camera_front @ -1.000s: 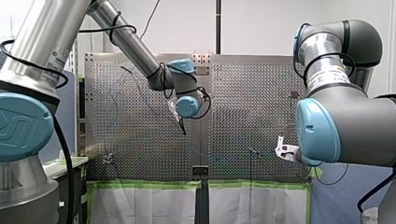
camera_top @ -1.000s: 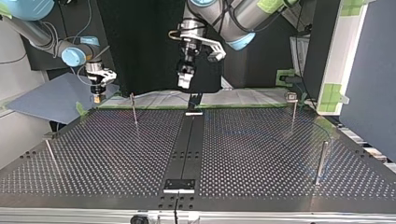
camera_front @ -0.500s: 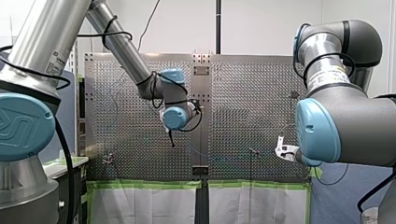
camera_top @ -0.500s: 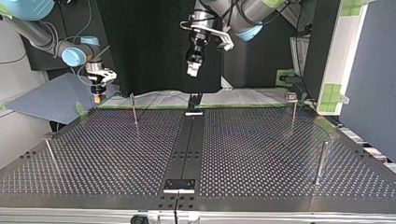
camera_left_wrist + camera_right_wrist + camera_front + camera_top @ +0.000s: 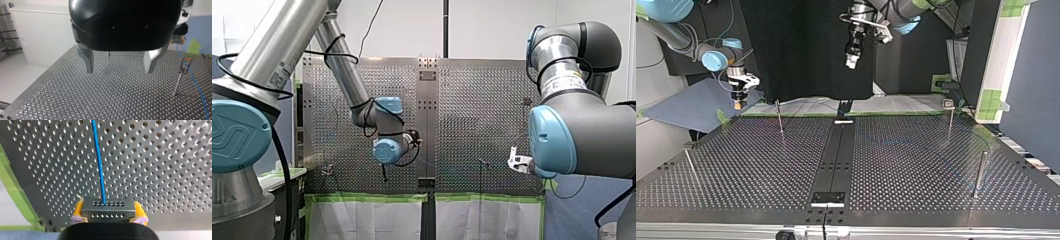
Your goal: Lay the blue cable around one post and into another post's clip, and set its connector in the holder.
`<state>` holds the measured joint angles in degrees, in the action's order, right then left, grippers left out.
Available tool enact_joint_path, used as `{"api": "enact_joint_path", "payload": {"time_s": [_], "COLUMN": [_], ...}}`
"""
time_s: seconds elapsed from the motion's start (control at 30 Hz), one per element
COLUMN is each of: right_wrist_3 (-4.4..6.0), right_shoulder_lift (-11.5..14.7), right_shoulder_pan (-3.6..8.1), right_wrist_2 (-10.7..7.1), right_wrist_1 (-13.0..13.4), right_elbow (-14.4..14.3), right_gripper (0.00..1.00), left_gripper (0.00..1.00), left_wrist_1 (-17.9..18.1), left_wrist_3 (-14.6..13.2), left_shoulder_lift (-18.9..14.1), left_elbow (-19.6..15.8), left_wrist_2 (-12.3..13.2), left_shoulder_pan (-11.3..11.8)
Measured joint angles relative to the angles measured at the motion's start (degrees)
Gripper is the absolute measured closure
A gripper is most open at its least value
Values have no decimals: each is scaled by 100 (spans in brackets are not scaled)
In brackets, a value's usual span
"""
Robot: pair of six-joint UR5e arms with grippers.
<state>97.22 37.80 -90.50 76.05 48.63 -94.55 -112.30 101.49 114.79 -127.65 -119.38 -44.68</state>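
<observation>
Connector gripped, not yet seated; routing unconfirmed.

Our right pincer (image 5: 109, 212) is clamped on the grey connector (image 5: 107, 206) near the worktop (image 5: 916, 165) edge, and the blue cable (image 5: 99, 167) runs from it across the perforated plate. Our left pincer (image 5: 118, 71) hangs wide and empty above. The cable passes beside a post (image 5: 178, 81); wrapped or clipped, we cannot tell. Left, we judge: seating it in the holder. Green tape (image 5: 15, 195) edges the worktop, with a white cabinet (image 5: 42, 37) beyond.

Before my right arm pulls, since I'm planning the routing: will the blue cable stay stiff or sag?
Probably floppy: the blue cable is thin and curves away from the connector. Likely light, so it should trail the right gripper easily. It may snag the post beside it.
</observation>
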Motion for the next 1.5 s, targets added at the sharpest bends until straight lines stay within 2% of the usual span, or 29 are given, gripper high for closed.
{"api": "enact_joint_path", "payload": {"time_s": [0.17, 0.3, 0.57, 0.93, 1.2, 1.5], "right_wrist_3": [-95, -142, -157, -145, -59, -40], "right_shoulder_lift": [16, 154, 549, 1091, 1465, 1923], "right_shoulder_pan": [31, 50, 38, -107, -222, -365], "right_wrist_2": [95, 143, 164, 161, 115, 103], "right_wrist_1": [-7, -85, -186, -243, -394, -666], "right_elbow": [0, -4, -199, -454, -459, -459], "right_gripper": [100, 100, 100, 100, 100, 100], "left_gripper": [0, 0, 0, 0, 0, 0], "left_wrist_1": [158, 171, 178, 170, 128, 114], "left_wrist_3": [-15, -29, -27, -16, -7, 43], "left_shoulder_lift": [18, 18, 20, 20, 20, 20], "left_elbow": [-275, -500, -918, -1514, -1552, -1486], "left_wrist_2": [-14, -29, -33, -27, -11, -2], "left_shoulder_pan": [0, 7, 11, 11, 10, 10]}}
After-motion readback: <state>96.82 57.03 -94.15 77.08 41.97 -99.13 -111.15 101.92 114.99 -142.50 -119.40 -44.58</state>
